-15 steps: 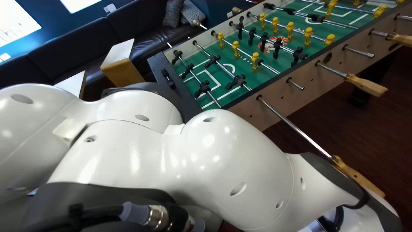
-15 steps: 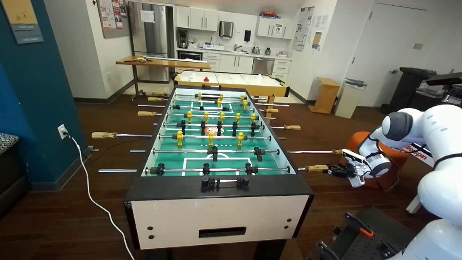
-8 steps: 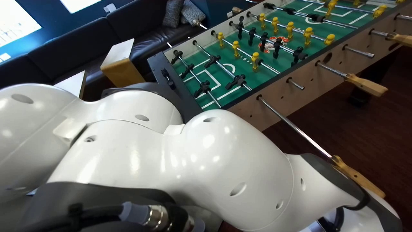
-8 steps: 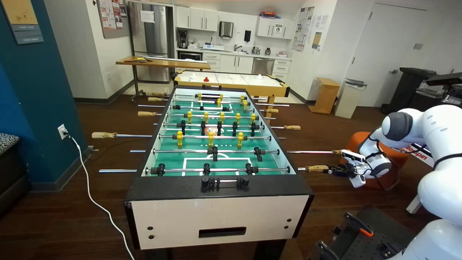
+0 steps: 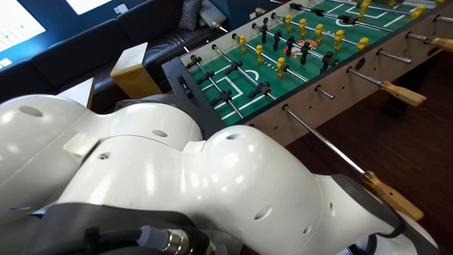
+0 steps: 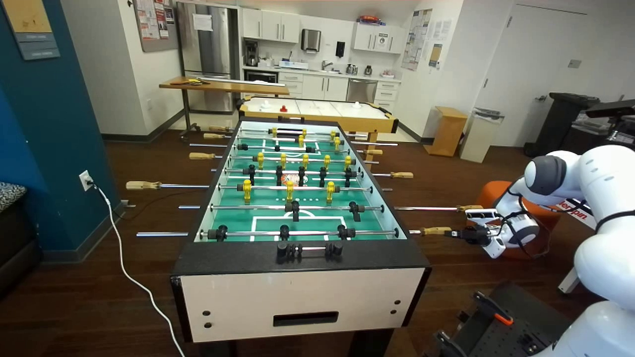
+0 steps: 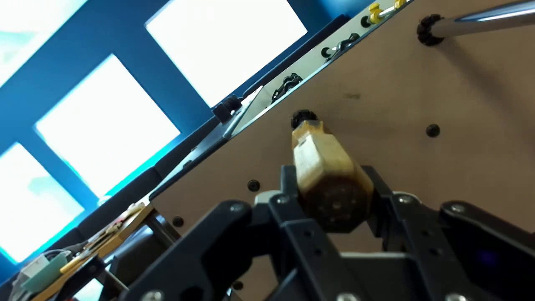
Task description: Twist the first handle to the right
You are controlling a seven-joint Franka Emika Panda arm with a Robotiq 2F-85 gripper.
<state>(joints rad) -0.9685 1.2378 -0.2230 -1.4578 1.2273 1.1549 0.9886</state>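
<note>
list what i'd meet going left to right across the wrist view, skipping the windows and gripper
Cluttered wooden surface, black knob, wooden handle, metal rod.

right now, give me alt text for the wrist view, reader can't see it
A black two-fingered gripper holds a pale, faceted wooden handle whose dark end faces the viewer. Behind it is the flat brown side of a foosball table, with a shiny metal rod jutting out at upper right. Bright rectangular windows in a blue wall fill the upper left.
</note>
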